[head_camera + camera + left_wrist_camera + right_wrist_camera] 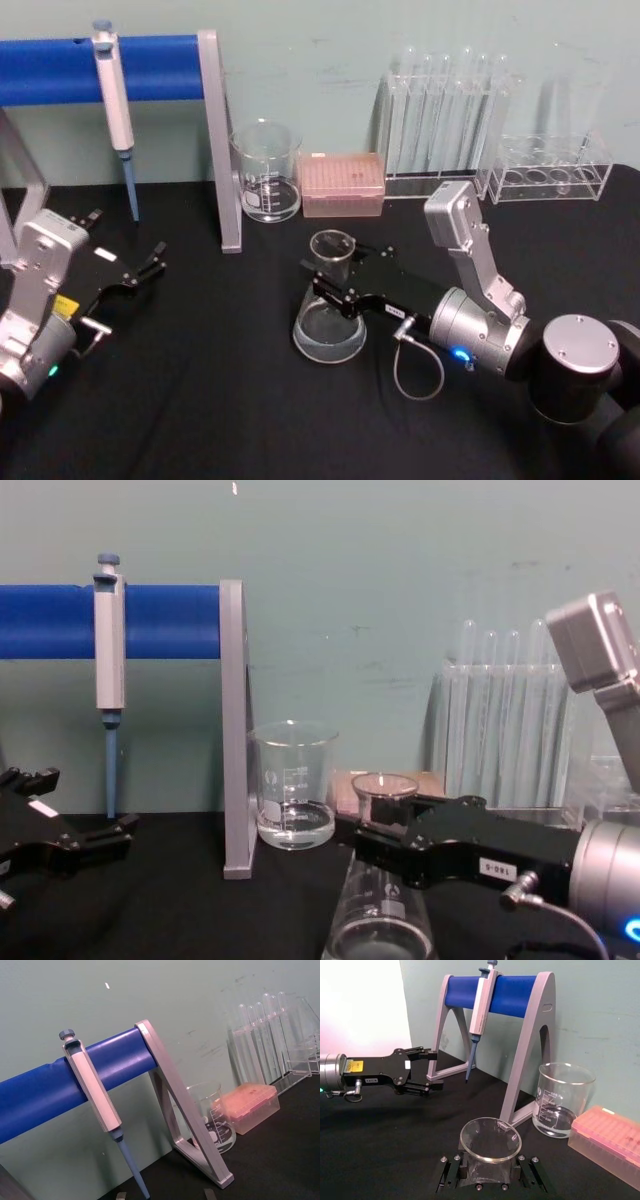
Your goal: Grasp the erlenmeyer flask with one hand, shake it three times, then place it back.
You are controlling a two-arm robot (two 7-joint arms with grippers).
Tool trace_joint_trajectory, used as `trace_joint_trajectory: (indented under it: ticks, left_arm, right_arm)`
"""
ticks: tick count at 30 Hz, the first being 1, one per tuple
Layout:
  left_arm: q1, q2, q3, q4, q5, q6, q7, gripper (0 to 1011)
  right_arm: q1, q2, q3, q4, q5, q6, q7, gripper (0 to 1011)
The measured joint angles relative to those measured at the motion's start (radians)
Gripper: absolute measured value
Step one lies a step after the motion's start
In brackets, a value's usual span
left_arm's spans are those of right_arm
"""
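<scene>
Right gripper (335, 290) clamped on the neck of the erlenmeyer flask (329, 318).

The black fingers (449, 1172) sit either side of the neck just below the flared rim. The flask stands upright, base on the black table (200, 400), in front of the beaker (267, 171) and pink tip box (342, 184). Behind the flask to its right stands the test tube rack (440, 120). Well to the flask's left, the left gripper (135, 272) rests with jaws apart beside the pipette stand (215, 130), which carries a pipette (115, 110).

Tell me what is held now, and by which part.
The right gripper holds the erlenmeyer flask by its neck, just below the rim. The left gripper holds nothing.
</scene>
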Motion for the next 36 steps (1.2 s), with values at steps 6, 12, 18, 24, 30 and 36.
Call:
trace_joint_trajectory:
  ticks: [6,12,18,24,30,36]
  left_arm:
    - [0.000,0.000,0.000,0.000,0.000,0.000,0.000,1001]
    - [0.000,0.000,0.000,0.000,0.000,0.000,0.000,1001]
    - [0.000,0.000,0.000,0.000,0.000,0.000,0.000,1001]
    - [0.000,0.000,0.000,0.000,0.000,0.000,0.000,1001]
    - [0.000,0.000,0.000,0.000,0.000,0.000,0.000,1001]
    - [0.000,0.000,0.000,0.000,0.000,0.000,0.000,1001]
  right_arm:
    - [0.001,-0.002,0.000,0.005,-0.003,0.001,-0.001,451]
    - [0.001,-0.003,0.000,0.008,-0.008,0.002,-0.002,451]
    - [0.001,-0.003,0.000,0.008,-0.012,0.001,-0.004,451]
    - [0.001,-0.003,0.000,0.008,-0.011,0.001,-0.004,451]
    - [0.001,-0.003,0.000,0.008,-0.009,0.001,-0.003,465]
    - [0.001,-0.003,0.000,0.007,-0.008,0.001,-0.003,660]
